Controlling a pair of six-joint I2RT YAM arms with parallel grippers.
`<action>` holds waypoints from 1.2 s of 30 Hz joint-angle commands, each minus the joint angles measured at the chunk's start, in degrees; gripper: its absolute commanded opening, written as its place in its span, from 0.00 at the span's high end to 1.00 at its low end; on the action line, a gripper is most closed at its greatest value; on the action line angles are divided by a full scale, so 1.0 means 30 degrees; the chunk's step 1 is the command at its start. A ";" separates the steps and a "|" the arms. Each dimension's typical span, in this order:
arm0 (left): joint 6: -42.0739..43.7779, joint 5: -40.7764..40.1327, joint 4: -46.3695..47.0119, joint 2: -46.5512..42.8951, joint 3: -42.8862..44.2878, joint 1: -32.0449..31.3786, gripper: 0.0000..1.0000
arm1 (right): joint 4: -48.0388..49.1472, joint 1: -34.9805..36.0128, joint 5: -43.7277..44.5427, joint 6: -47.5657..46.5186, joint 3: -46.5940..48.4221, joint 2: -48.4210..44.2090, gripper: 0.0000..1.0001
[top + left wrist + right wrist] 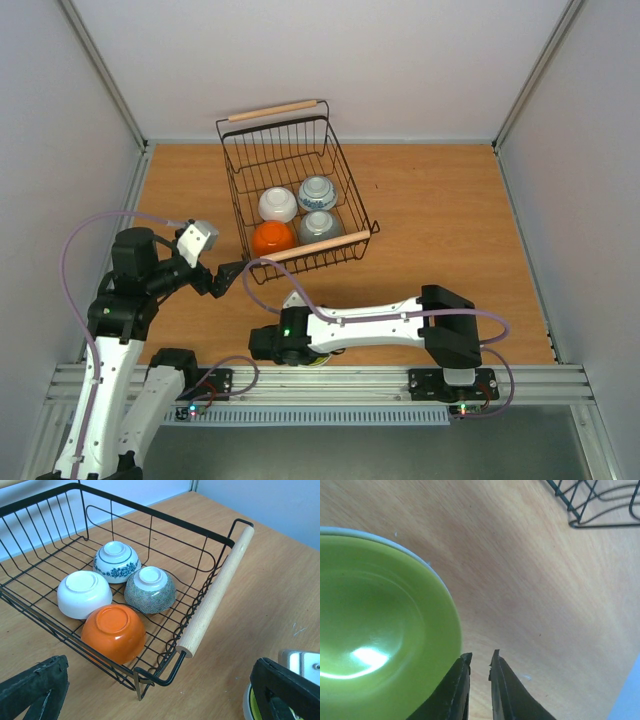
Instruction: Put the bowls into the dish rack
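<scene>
A: Left gripper (225, 278)?
B: Spread wide, empty, just near-left of the dish rack (232, 165).
A: Rack?
B: Mid-table (440, 220). White bowl (277, 204) and blue-and-white bowl (317, 191) far, orange bowl (272, 239) and grey speckled bowl (319, 226) near, all upside down.
A: Right gripper (479, 657)?
B: Slightly open at the near edge, nothing between. Yellow-green bowl (380, 625) upright, rim just beside one finger.

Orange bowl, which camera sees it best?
The left wrist view: the orange bowl looks big there, upside down in a near corner of the dish rack, beside a white bowl. The top view shows it small, from above. The right wrist view misses it, showing mostly the yellow-green bowl.
</scene>
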 commanded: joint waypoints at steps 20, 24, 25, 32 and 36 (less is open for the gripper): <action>0.0114 0.0261 0.0513 -0.0220 -0.0197 -0.0010 0.01 | 0.1135 0.0344 -0.0779 0.0441 -0.0841 0.1158 0.59; 0.0114 0.0261 0.0501 -0.0245 -0.0197 -0.0013 0.01 | 0.1319 0.0278 -0.0893 0.0483 -0.1132 0.1273 0.63; 0.0089 0.0261 0.0521 -0.0225 -0.0197 -0.0011 0.01 | 0.1311 0.0271 -0.0912 0.0533 -0.1173 0.1324 0.64; 0.0085 0.0305 0.0493 -0.0255 -0.0181 -0.0011 0.01 | 0.1247 0.0278 -0.0990 0.0663 -0.1270 0.1374 0.74; 0.0086 0.0290 0.0501 -0.0281 -0.0197 -0.0016 0.01 | 0.1118 0.0289 -0.0957 0.0724 -0.1241 0.1354 0.78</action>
